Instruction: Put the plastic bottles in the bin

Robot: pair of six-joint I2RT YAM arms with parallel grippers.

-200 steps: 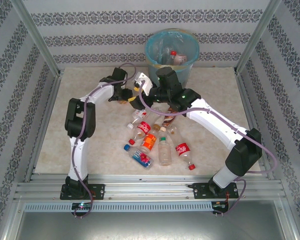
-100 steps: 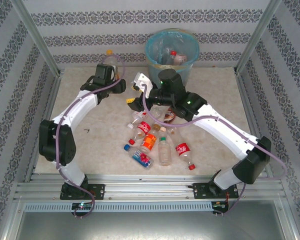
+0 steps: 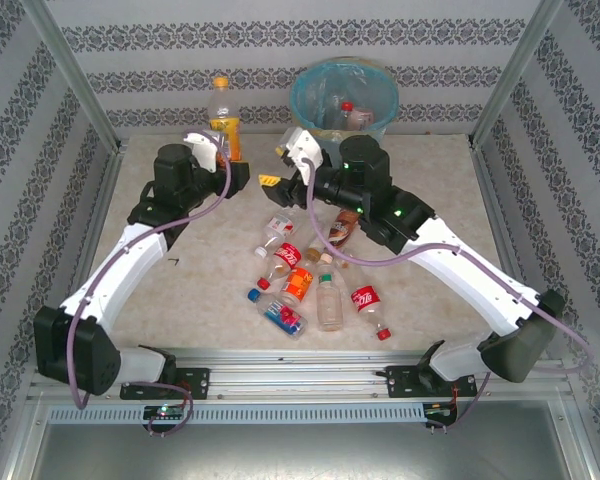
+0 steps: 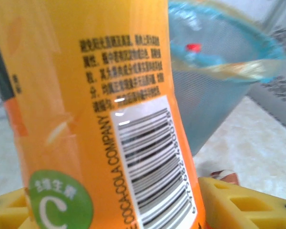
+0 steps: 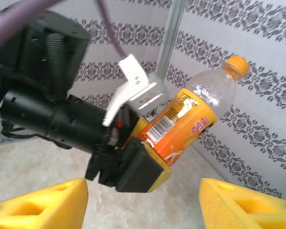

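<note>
The beige stone-patterned table sits inside a frame walled with striped, patterned wallpaper. At its far edge stands the bin, a round grey mesh wastebasket lined with a light blue bag; several plastic bottles lie inside it, 1 with a red cap. From the left wrist camera the bin's mesh wall and blue rim show just to the right of the held bottle, the red cap visible inside.

Both white arms reach toward the far side of the table. The left gripper is clamped on the lower part of an orange-labelled bottle, its black and yellow pads pressed to either side of the label. That bottle is clear above the label with an orange cap, stands upright in the top view, is held up off the table, and lies to the left of the bin and apart from it. Up close its label carries a barcode and a green round mark.

The right gripper holds nothing: its 2 yellow fingers stand wide apart, and it faces the left gripper and its bottle from nearby.

On the middle of the table lies a loose cluster of bottles, among them 2 red-labelled cola bottles, a brown-labelled one, an orange-labelled one, a clear one with a green cap and a blue-labelled one
</note>
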